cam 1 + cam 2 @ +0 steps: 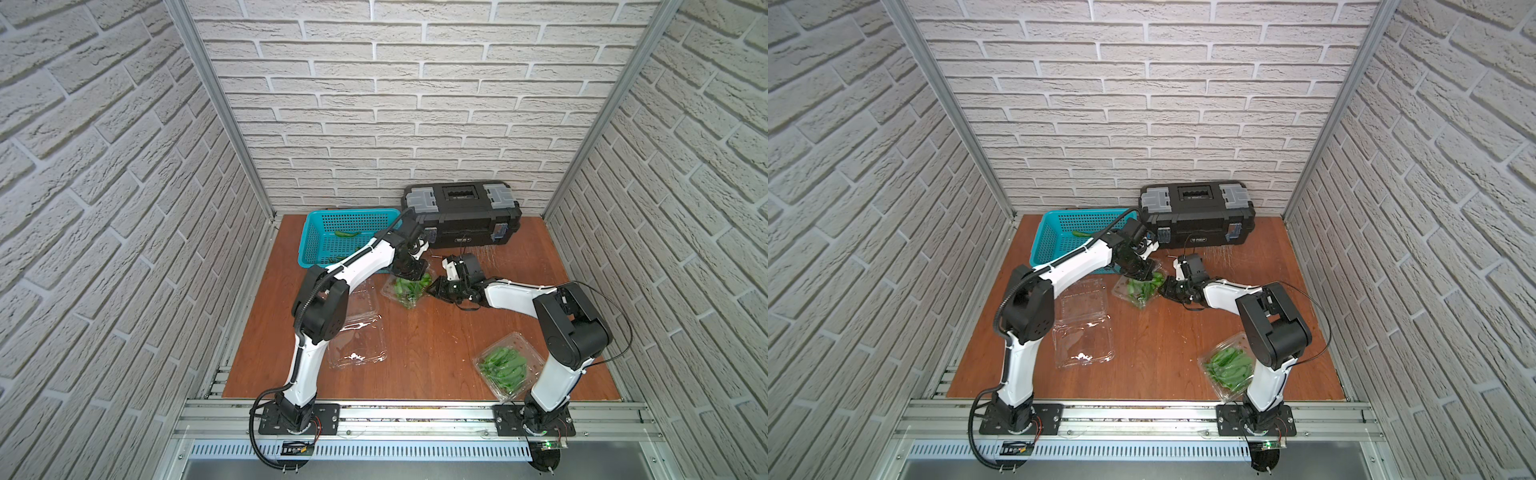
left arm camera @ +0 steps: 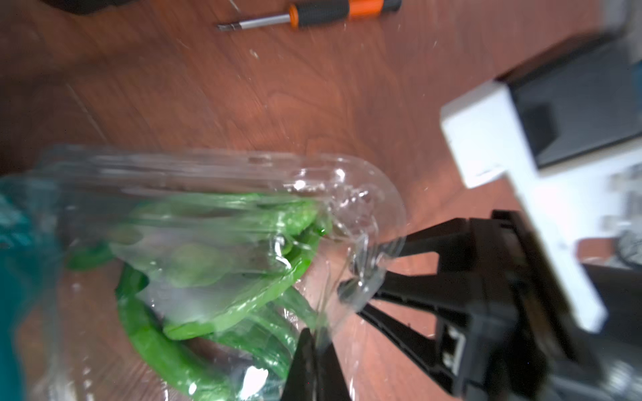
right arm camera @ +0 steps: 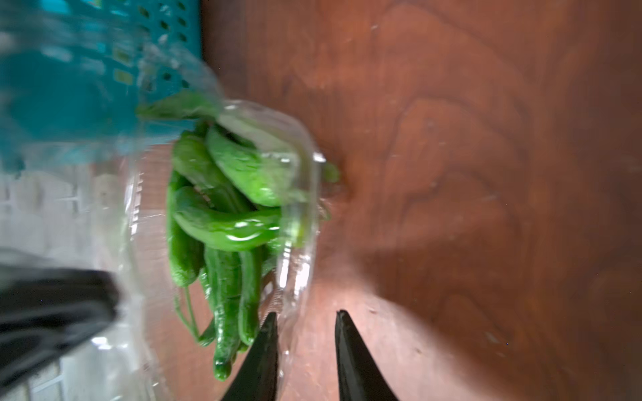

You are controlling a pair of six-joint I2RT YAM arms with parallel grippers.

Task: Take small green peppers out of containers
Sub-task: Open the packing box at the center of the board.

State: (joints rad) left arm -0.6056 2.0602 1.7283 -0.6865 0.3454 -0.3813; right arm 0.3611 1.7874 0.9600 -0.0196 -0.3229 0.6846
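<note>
A clear container (image 1: 409,296) (image 1: 1139,296) holding several small green peppers (image 1: 404,287) (image 3: 222,222) sits mid-table by the basket. My left gripper (image 2: 318,342) (image 1: 409,275) is shut on its thin plastic rim (image 2: 347,222). My right gripper (image 3: 307,314) (image 1: 434,289) stands open at the opposite side, the container wall (image 3: 298,264) between its fingers and one finger beside the pepper tips. An empty open container (image 1: 357,332) lies at the left. A third container (image 1: 509,365), full of peppers (image 1: 500,365), sits front right.
A teal basket (image 1: 320,218) at the back left holds a pepper (image 1: 347,234). A black toolbox (image 1: 461,212) stands against the back wall. An orange-and-black screwdriver (image 2: 312,14) lies on the wooden table (image 1: 436,340) near the toolbox.
</note>
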